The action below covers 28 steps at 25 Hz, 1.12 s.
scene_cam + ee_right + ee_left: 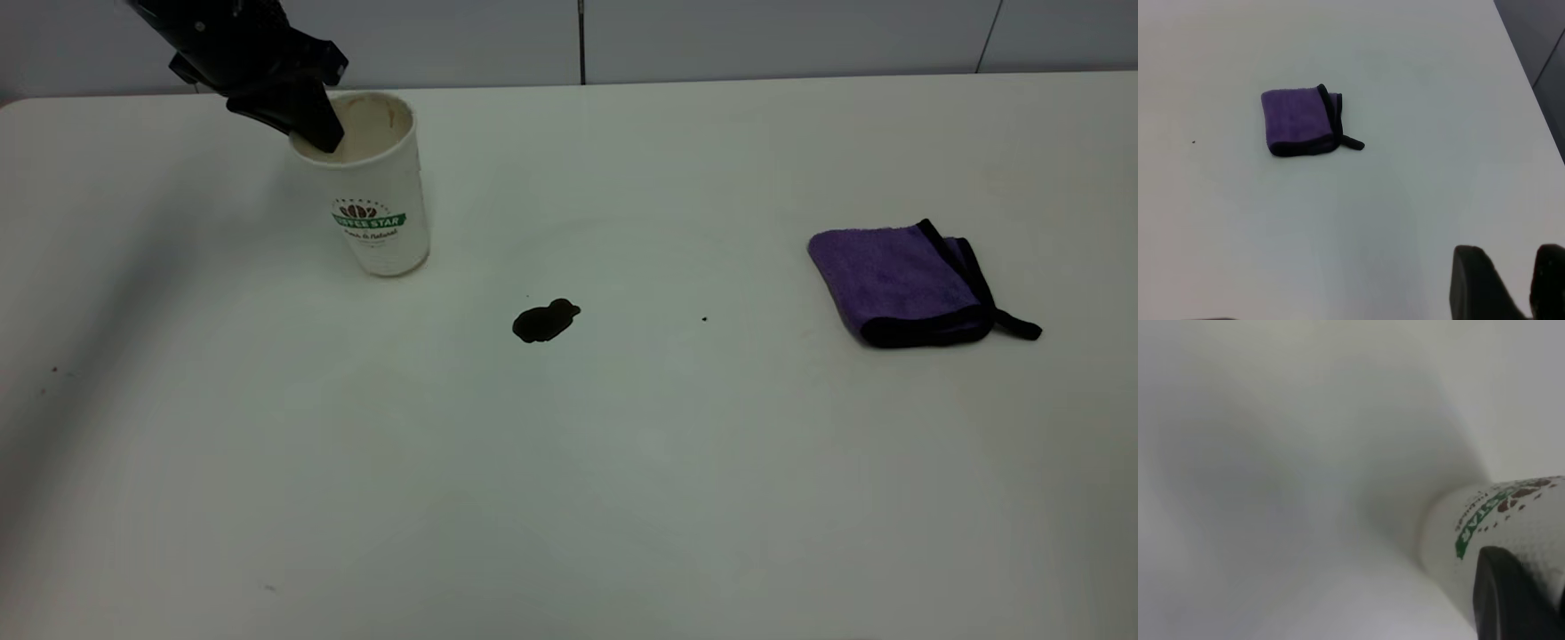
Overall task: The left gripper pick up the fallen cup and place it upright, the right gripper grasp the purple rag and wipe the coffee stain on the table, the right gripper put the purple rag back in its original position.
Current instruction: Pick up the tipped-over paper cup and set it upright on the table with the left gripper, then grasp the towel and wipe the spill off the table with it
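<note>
The white paper cup (378, 209) with the green logo stands upright on the table (569, 498) at the far left. My left gripper (313, 133) comes down from the upper left and is shut on the cup's rim, one dark finger inside the mouth. In the left wrist view that finger (1511, 600) lies against the cup (1501, 520). The dark coffee stain (545, 321) lies in the middle of the table, apart from the cup. The folded purple rag (902, 284) lies flat at the right. My right gripper (1523, 267) hovers well away from the rag (1301, 120), jaws close together and empty.
A tiny dark speck (704, 318) sits between the stain and the rag. A grey wall (756, 36) runs behind the table's far edge. The table's edge and dark floor (1545, 47) show beyond the rag in the right wrist view.
</note>
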Motion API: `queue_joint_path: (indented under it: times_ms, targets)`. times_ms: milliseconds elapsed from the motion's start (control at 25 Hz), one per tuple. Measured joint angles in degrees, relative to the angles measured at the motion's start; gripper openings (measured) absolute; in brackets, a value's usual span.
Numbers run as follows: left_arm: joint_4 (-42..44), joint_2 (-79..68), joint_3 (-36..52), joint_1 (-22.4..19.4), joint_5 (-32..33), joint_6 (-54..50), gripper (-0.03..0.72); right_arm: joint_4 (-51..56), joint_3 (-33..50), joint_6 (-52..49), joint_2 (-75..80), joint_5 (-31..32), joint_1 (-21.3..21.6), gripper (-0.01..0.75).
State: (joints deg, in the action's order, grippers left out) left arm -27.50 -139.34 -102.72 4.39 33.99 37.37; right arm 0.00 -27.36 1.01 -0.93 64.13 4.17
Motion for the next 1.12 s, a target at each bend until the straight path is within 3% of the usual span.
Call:
queue_joint_path:
  times_ms: [200,440,520,640,800,1120]
  targets:
    - [-0.39,-0.71,0.0,0.0,-0.8,0.12,0.219,0.0,0.0,0.0,0.0,0.0,0.0,0.239]
    - [-0.33,0.93,-0.88,0.05,0.64,0.14,0.602,0.0,0.0,0.0,0.0,0.0,0.0,0.239]
    - [-0.05,3.35,-1.84,0.0,3.3,0.14,0.693,0.0,0.0,0.0,0.0,0.0,0.0,0.239]
    - [0.06,8.78,-2.9,-0.24,8.24,0.14,0.712,0.0,0.0,0.0,0.0,0.0,0.0,0.239]
    - [0.35,17.27,-3.35,-1.42,15.99,-0.09,0.682,0.0,0.0,0.0,0.0,0.0,0.0,0.239]
    - [8.47,31.07,-3.35,-3.27,32.63,-11.1,0.51,0.0,0.0,0.0,0.0,0.0,0.0,0.239]
